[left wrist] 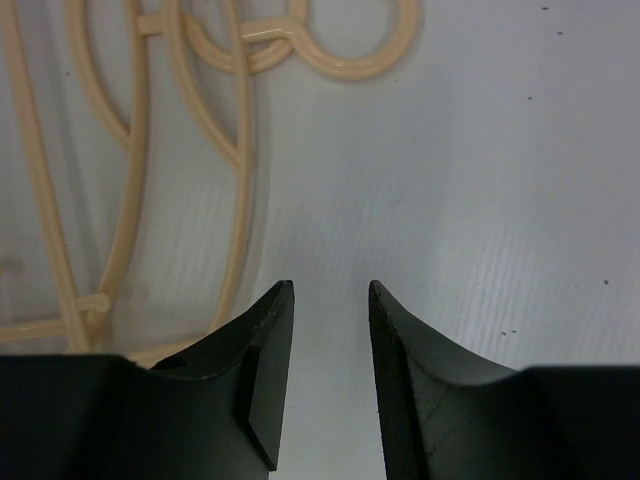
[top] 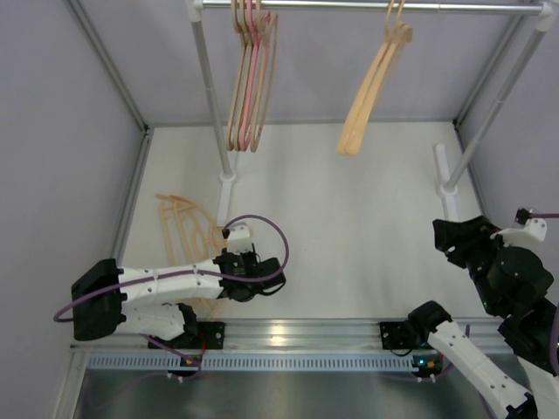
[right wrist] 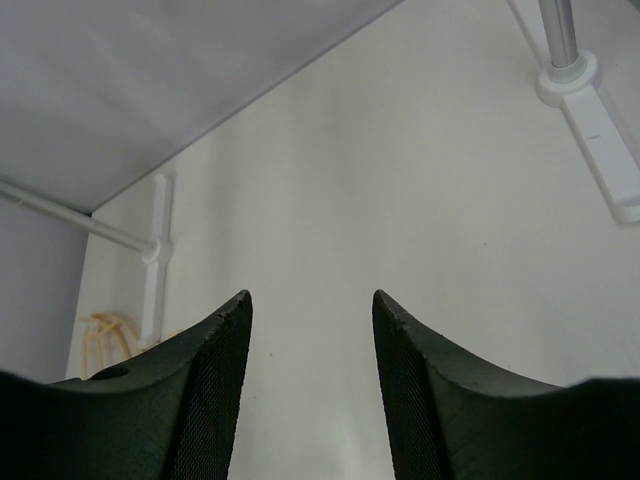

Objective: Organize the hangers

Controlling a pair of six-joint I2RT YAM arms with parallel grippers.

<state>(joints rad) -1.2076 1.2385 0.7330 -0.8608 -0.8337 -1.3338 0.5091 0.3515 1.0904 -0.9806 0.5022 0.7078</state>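
Left hand (left wrist: 330, 290): the jaws stand at a narrow gap with nothing between them. The hand points down at the worktop (left wrist: 480, 180), and both fingertips are over bare surface. Just to the left of the hand lie the loose hangers (left wrist: 243, 170). They are beige, flat on the worktop and overlapping, and their hook tops cross at the far edge of the wrist view. One strand runs behind the left finger; contact there cannot be determined.

Right hand (right wrist: 312, 295): the jaws are moderately apart and empty. The hand is raised at the right side of the scene, well apart from every hanger, and faces across the worktop toward the far left.

In the top view, the loose hangers lie at the near left of the worktop, near the foot of the left pole (top: 210, 87) and partly under the left arm. The rail (top: 367, 6) spans the far side. On its left part hang the beige hangers (top: 236, 96), with one pink hanger (top: 253, 65) among them. Further right hang the peach-tan hangers (top: 374, 87), tilted and well apart from that group.
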